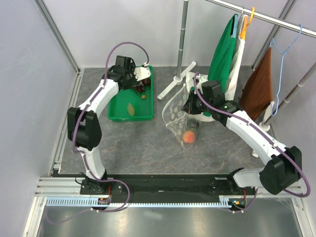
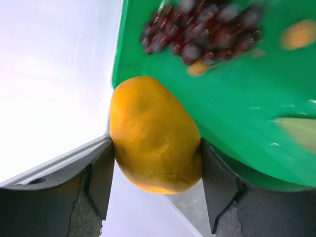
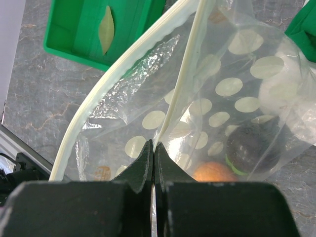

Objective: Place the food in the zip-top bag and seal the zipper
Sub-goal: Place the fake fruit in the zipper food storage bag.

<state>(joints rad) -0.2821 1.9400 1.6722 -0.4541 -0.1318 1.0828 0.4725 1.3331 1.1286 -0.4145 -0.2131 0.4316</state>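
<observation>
We show the left gripper (image 2: pixel 155 173), reached far forward, pinching the orange (image 2: pixel 153 128) over the green tray (image 2: pixel 237 118) beneath it; the right gripper (image 3: pixel 154 153), fingers pressed together, clamps the zip-top bag's (image 3: pixel 232 89) zipper (image 3: pixel 187 74).

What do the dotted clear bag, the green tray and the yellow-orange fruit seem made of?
Clear bag with white dots: thin glossy plastic film; it crinkles and shows its contents. Flat green tray: probably rigid plastic, smooth, slight sheen. Yellow-orange toy fruit: perhaps moulded plastic or foam, matte, finely pitted skin; the look leaves it open.
</observation>
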